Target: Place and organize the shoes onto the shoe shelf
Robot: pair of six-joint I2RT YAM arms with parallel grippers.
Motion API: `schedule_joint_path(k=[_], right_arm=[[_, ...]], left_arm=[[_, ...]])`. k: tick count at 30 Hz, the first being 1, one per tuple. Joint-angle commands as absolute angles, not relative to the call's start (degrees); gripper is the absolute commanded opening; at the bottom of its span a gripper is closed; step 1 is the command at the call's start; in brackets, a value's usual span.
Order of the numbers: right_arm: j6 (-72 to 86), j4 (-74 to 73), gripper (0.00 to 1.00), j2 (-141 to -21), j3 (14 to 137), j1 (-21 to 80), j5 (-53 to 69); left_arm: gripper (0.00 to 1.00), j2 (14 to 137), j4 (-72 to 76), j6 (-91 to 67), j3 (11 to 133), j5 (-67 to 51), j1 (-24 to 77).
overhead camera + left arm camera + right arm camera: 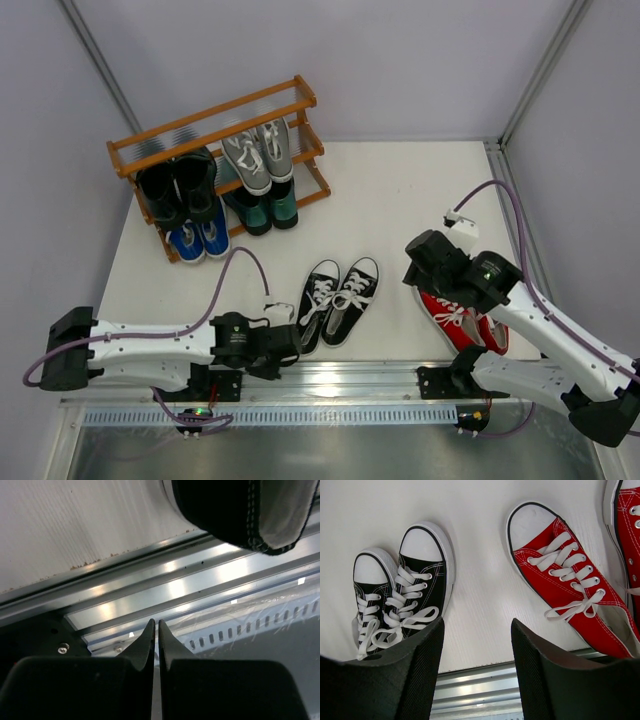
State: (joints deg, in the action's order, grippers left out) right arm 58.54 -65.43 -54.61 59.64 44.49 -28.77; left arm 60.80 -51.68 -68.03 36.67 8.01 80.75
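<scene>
The wooden shoe shelf (pixel 300 98) stands at the back left. It holds grey sneakers (pixel 258 152), black loafers (pixel 180 188), dark green loafers (pixel 262 208) and blue sneakers (pixel 198 240). Black-and-white sneakers (pixel 338 300) lie on the table in front, and also show in the right wrist view (pixel 415 580). Red sneakers (pixel 462 320) lie at the right, partly under my right arm; one shows mostly in the right wrist view (pixel 565 580). My left gripper (pixel 293 345) (pixel 154 622) is shut and empty, just beside the heel of a black-and-white sneaker (pixel 240 510). My right gripper (pixel 428 268) (pixel 477 622) is open and empty, above the table between the two pairs.
A metal rail (pixel 340 380) runs along the table's near edge, right under my left gripper (pixel 200 580). Grey walls close in the back and both sides. A purple cable (pixel 520 230) loops over the right arm.
</scene>
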Motion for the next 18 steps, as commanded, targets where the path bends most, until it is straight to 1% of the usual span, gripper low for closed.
schedule_joint_path(k=[1,7,12,18], right_arm=[[57.92,-66.88,0.57,-53.18,60.64,44.3,-30.41],[58.01,-68.2,0.57,-53.26,61.08,44.3,-30.59],[58.01,-68.47,0.57,-53.44,60.82,44.3,-30.06],[57.22,-66.45,0.57,-53.79,57.58,44.3,-28.39]], left_arm=[[0.0,60.03,-46.17,-66.28,36.49,13.71,80.86],[0.0,64.41,-35.96,-63.81,32.17,10.02,76.99],[0.0,70.74,-28.32,-62.05,32.52,10.11,75.16],[0.0,73.47,-24.17,-61.26,33.83,9.84,71.02]])
